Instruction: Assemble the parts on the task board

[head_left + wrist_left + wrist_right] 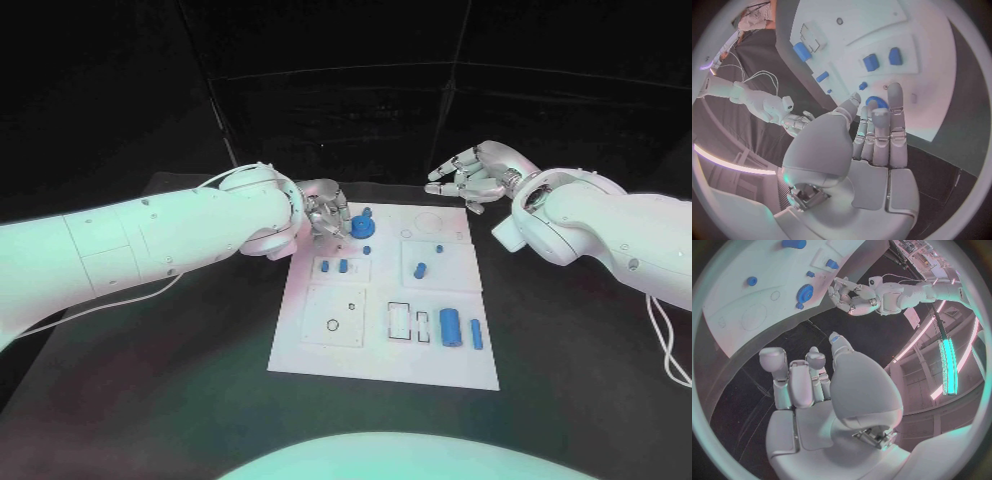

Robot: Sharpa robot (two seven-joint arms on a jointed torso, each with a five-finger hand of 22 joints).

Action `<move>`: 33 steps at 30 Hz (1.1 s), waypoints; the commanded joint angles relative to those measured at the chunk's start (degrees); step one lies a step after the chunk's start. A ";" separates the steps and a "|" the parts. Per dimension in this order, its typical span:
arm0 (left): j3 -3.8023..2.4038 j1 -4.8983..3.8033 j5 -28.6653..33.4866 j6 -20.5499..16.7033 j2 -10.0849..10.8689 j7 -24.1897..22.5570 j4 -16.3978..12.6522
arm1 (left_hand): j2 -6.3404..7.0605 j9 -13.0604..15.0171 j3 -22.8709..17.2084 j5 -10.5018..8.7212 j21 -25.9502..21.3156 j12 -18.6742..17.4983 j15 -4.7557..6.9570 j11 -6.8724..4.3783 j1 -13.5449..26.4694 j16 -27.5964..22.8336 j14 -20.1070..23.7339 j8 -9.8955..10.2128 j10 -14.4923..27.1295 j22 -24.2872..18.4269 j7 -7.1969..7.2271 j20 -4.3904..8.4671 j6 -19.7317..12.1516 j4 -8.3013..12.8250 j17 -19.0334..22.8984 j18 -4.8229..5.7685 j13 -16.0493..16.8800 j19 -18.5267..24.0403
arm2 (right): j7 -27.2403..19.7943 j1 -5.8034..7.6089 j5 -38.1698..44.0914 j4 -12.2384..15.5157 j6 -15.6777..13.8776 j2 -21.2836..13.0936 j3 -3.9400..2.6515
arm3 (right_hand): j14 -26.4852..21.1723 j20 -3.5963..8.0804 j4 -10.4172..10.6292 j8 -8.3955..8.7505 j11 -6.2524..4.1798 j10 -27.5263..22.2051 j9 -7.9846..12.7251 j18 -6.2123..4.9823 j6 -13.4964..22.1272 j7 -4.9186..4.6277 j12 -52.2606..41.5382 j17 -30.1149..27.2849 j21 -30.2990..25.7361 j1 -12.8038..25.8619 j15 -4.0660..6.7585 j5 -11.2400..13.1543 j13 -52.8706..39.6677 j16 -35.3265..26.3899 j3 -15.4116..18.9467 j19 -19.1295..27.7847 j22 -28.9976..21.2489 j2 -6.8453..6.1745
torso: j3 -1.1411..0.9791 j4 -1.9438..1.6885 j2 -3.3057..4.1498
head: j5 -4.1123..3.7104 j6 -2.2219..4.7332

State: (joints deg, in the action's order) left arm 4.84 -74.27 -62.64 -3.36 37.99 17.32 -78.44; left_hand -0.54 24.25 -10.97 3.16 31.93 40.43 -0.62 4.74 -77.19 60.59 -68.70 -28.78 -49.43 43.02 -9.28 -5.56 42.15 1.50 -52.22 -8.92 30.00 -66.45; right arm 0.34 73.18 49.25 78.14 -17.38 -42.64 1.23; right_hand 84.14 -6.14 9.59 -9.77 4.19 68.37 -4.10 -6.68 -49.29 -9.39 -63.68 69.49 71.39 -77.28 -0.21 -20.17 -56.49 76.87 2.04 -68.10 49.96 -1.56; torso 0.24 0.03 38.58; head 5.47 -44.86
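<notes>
The task board lies flat on the black table, its far corner directly beneath the left hand. That hand hangs over the corner with its fingers part bent and close together, tips just above or touching a round blue gear; contact cannot be confirmed, and nothing is seen gripped. The right hand hovers beyond the board's opposite far corner, well apart from every part, fingers loosely curled and holding nothing. Nearer the robot than the left hand, two small blue pegs sit in a recessed panel; a blue cylinder and a slimmer blue bar lie further off. Risk assessment: with part-bent fingers and no evident grasp, a downward press could skid off the gear, tilting it in its seat or nudging the pegs out of place.
</notes>
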 commanded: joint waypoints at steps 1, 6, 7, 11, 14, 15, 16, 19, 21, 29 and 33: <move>0.32 0.39 -2.38 -6.93 -1.24 -11.72 1.13 | 0.84 -3.03 -2.03 -0.28 -1.02 -4.18 -0.44 0.79 -2.14 -2.96 2.11 2.62 -0.18 -0.74 -0.63 -0.61 1.24 1.69 4.27 -1.17 -4.41 0.38 | -0.64 0.09 -0.16 -0.05 -0.05 0.19 -0.03 | 1.50 0.12 0.05 -0.40 0.12 -0.08 0.10 -1.05 0.47 -0.06 0.26 -0.06 -0.32 0.07 0.40 -0.28 0.08 -0.24 0.35 0.34 -0.08 0.26 | 0.03 0.15 0.09 | -0.03 0.23; 0.86 0.91 -7.99 -7.40 -3.53 -14.22 3.29 | 3.00 -8.12 -4.19 -0.24 0.74 -9.29 -0.40 0.93 -2.10 4.91 -5.44 6.78 -0.50 -0.21 -0.34 -0.92 3.34 3.19 -1.97 -1.66 -10.93 -3.56 | -0.64 0.08 -0.16 0.03 -0.04 0.28 -0.03 | 1.50 0.12 0.05 -0.40 0.12 -0.08 0.10 -1.05 0.47 -0.06 0.26 -0.06 -0.32 0.07 0.40 -0.28 0.08 -0.24 0.35 0.34 -0.08 0.26 | 0.02 0.17 0.11 | -0.08 0.43; 1.08 0.96 -9.09 -6.83 -3.86 -14.30 3.71 | 3.34 -8.67 -4.25 -0.18 1.22 -9.58 -0.22 0.80 -1.95 6.61 -6.88 7.23 -0.49 -0.03 -0.10 -0.88 3.31 3.30 -3.77 -1.62 -11.49 -4.47 | -0.64 0.08 -0.16 0.05 -0.04 0.30 -0.03 | 1.50 0.12 0.05 -0.40 0.12 -0.08 0.10 -1.05 0.47 -0.06 0.26 -0.06 -0.32 0.07 0.40 -0.28 0.08 -0.24 0.35 0.34 -0.08 0.26 | -0.06 0.26 0.08 | -0.09 0.39; 1.76 1.05 -12.29 -4.98 -4.70 -14.03 4.88 | 4.49 -10.36 -3.83 -0.31 2.82 -10.65 0.14 0.67 -0.73 11.57 -11.20 8.49 0.09 0.58 0.20 -0.58 3.30 3.16 -9.06 -1.55 -13.30 -7.52 | -0.63 0.08 -0.16 0.04 -0.02 0.36 -0.03 | 1.50 0.12 0.05 -0.40 0.12 -0.08 0.10 -1.05 0.47 -0.06 0.26 -0.06 -0.32 0.07 0.40 -0.28 0.08 -0.24 0.35 0.34 -0.08 0.26 | -0.05 0.19 -0.02 | -0.50 0.44; 2.34 1.14 -14.04 -3.80 -5.45 -13.74 6.02 | 5.08 -11.36 -3.32 -0.33 6.31 -11.19 0.30 0.50 -0.12 13.27 -12.73 9.14 0.36 3.24 0.39 -0.32 3.61 3.01 -10.75 -1.03 -14.39 -9.67 | -0.58 0.08 -0.16 0.02 0.03 0.42 -0.03 | 1.50 0.12 0.05 -0.40 0.12 -0.08 0.10 -1.05 0.47 -0.06 0.26 -0.06 -0.32 0.07 0.40 -0.28 0.08 -0.24 0.35 0.34 -0.08 0.26 | 0.02 0.13 0.01 | -0.60 0.59; 2.49 1.19 -14.47 -3.49 -5.70 -13.71 6.39 | 5.14 -11.68 -3.19 -0.31 7.77 -11.28 0.40 0.52 -0.03 13.84 -13.24 9.27 0.28 4.38 0.41 -0.32 4.01 2.98 -11.35 -0.71 -14.74 -10.45 | -0.58 0.08 -0.16 0.02 0.04 0.44 -0.03 | 1.50 0.12 0.05 -0.40 0.12 -0.08 0.10 -1.05 0.47 -0.06 0.26 -0.06 -0.32 0.07 0.40 -0.28 0.08 -0.24 0.35 0.34 -0.08 0.26 | 0.00 0.10 0.05 | -0.67 0.60; 2.60 1.24 -14.83 -3.27 -5.89 -13.67 6.66 | 5.22 -11.88 -3.07 -0.33 8.84 -11.32 0.38 0.49 0.08 14.25 -13.58 9.34 0.17 5.23 0.40 -0.24 4.34 2.94 -11.81 -0.56 -14.97 -10.97 | -0.57 0.08 -0.16 0.01 0.05 0.46 -0.03 | 1.50 0.12 0.05 -0.40 0.12 -0.08 0.10 -1.05 0.47 -0.06 0.26 -0.06 -0.32 0.07 0.40 -0.28 0.08 -0.24 0.35 0.34 -0.08 0.26 | 0.01 0.10 0.05 | -0.67 0.60; 2.84 1.42 -15.90 -2.51 -6.51 -13.43 7.50 | 5.44 -12.60 -2.76 -0.35 11.37 -11.40 0.57 0.30 0.22 14.93 -14.33 9.76 -0.24 7.23 0.59 -0.05 5.15 2.92 -12.34 -0.17 -15.67 -12.31 | -0.58 0.08 -0.16 0.00 0.06 0.54 -0.03 | 1.50 0.12 0.06 -0.43 0.12 -0.13 0.10 -1.07 0.48 -0.05 0.31 -0.04 -0.38 -0.02 0.40 -0.36 0.15 -0.26 0.32 0.39 -0.17 0.38 | -0.02 0.09 0.06 | -0.69 0.60; 2.93 1.50 -16.25 -2.11 -6.85 -13.28 7.97 | 5.52 -13.03 -2.59 -0.35 12.37 -11.50 0.68 0.22 0.28 15.12 -14.64 10.05 -0.39 8.02 0.68 0.06 5.61 2.90 -12.37 0.00 -16.10 -12.89 | -0.58 0.08 -0.16 0.00 0.06 0.56 -0.03 | 1.50 0.12 0.06 -0.43 0.12 -0.13 0.10 -1.07 0.48 -0.05 0.31 -0.04 -0.38 -0.02 0.40 -0.36 0.15 -0.26 0.32 0.39 -0.17 0.38 | 0.01 0.08 0.05 | -0.75 0.64; 3.09 1.72 -17.03 -0.79 -8.15 -13.32 9.88 | 5.55 -14.03 -2.10 -0.35 14.66 -11.76 0.88 0.07 0.49 15.29 -15.26 10.74 -0.66 9.88 0.86 0.28 6.70 2.76 -12.13 0.42 -17.12 -14.10 | -0.57 0.08 -0.16 -0.05 0.04 0.75 -0.03 | 1.50 0.12 0.06 -0.43 0.12 -0.13 0.10 -1.07 0.48 -0.05 0.31 -0.04 -0.38 -0.02 0.40 -0.36 0.15 -0.26 0.32 0.39 -0.17 0.38 | -0.01 0.17 0.08 | -0.83 0.80; 3.10 1.79 -17.11 -0.37 -8.58 -13.63 10.41 | 5.27 -14.45 -2.15 -0.35 15.72 -11.80 1.00 -0.04 0.32 15.38 -15.53 10.95 -1.21 10.77 1.02 0.39 7.53 2.77 -12.06 0.61 -17.59 -14.60 | -0.57 0.08 -0.16 -0.07 0.06 0.85 -0.03 | 1.50 0.12 0.06 -0.43 0.12 -0.13 0.10 -1.07 0.48 -0.05 0.31 -0.04 -0.38 -0.02 0.40 -0.36 0.15 -0.26 0.32 0.39 -0.17 0.38 | -0.04 0.11 0.04 | -0.99 0.69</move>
State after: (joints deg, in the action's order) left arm 7.94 -72.42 -78.32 -5.22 29.56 4.81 -68.17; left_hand 4.68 9.85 -13.42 3.16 47.49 28.95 0.49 4.64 -76.89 75.62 -83.65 -18.17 -50.22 53.67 -8.18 -5.26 49.28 4.41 -64.35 -8.82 12.49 -80.67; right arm 0.32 73.16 49.25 78.07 -17.36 -41.82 1.23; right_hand 84.14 -6.14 9.59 -9.99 4.19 68.37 -4.06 -6.67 -49.29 -9.39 -63.68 69.50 71.39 -77.28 -0.21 -20.17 -56.39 76.87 2.04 -68.10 49.84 -1.55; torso 0.24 0.14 38.62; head 4.55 -44.09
